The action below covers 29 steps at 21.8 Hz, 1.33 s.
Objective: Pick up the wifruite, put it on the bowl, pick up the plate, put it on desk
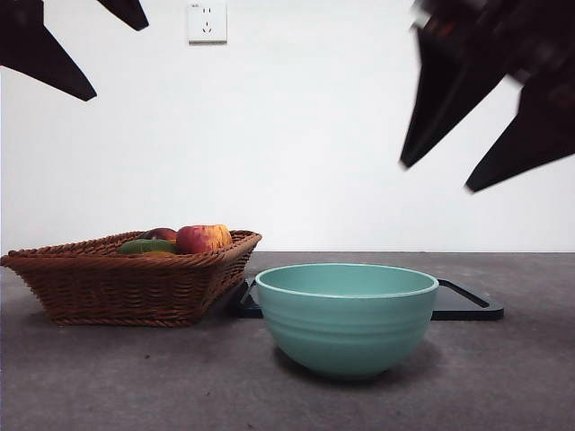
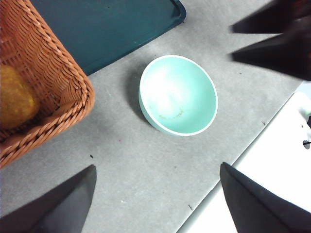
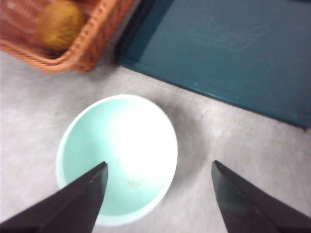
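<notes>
The brown oval wifruite (image 2: 14, 97) (image 3: 60, 22) lies inside the wicker basket and is hidden in the front view. On the desk (image 1: 135, 377) the mint-teal bowl (image 1: 346, 323) (image 2: 177, 94) (image 3: 116, 155) stands empty. Behind it lies the plate (image 1: 467, 305) (image 2: 112, 29) (image 3: 228, 53), a flat dark tray. My right gripper (image 1: 437, 178) (image 3: 159, 163) hangs open high over the bowl, holding nothing, and also shows in the left wrist view (image 2: 233, 41). Well above the desk beside the basket, my left gripper (image 1: 117, 58) (image 2: 157, 167) is open and empty.
The brown wicker basket (image 1: 126, 278) stands left of the bowl, holding a red-yellow apple (image 1: 202, 238) and a green fruit (image 1: 144, 245). Its corner rests against the plate. The left wrist view shows the desk's edge (image 2: 243, 150) close by the bowl.
</notes>
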Available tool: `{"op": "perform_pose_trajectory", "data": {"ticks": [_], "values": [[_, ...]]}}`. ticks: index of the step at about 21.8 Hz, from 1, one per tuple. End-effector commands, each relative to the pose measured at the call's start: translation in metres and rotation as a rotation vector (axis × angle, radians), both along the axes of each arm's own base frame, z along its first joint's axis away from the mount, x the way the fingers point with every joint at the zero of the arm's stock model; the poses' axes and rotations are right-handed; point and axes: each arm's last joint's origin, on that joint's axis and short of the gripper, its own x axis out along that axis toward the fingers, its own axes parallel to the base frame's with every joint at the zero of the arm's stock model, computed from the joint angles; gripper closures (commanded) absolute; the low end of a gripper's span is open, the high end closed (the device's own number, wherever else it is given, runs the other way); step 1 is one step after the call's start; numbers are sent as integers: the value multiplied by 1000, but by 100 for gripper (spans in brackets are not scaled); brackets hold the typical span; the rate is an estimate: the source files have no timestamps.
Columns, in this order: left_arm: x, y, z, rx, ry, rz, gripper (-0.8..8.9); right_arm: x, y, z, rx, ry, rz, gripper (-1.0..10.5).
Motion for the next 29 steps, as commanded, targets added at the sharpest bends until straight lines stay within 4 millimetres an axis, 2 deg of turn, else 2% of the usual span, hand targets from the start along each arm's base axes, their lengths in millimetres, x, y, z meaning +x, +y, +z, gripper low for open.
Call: {"op": "perform_pose_trajectory", "data": {"ticks": [1, 6, 9, 21, 23, 28, 29], "values": [[1, -2, 2, 0, -15, -16, 410, -13, -7, 14, 35, -9, 25, 605], [1, -2, 2, 0, -14, -16, 410, -44, -26, 25, 96, 49, 119, 605], [1, -2, 2, 0, -14, -16, 410, -53, -31, 26, 103, 89, 149, 605], [1, -2, 2, 0, -14, -16, 421, -56, -33, 25, 82, 89, 165, 607], [1, -2, 2, 0, -14, -16, 494, -56, -33, 25, 82, 90, 165, 629], [1, -2, 2, -1, -15, -16, 804, -56, -34, 24, 78, 95, 168, 933], [1, -2, 2, -1, -15, -16, 805, -56, -34, 24, 76, 93, 171, 940]]}}
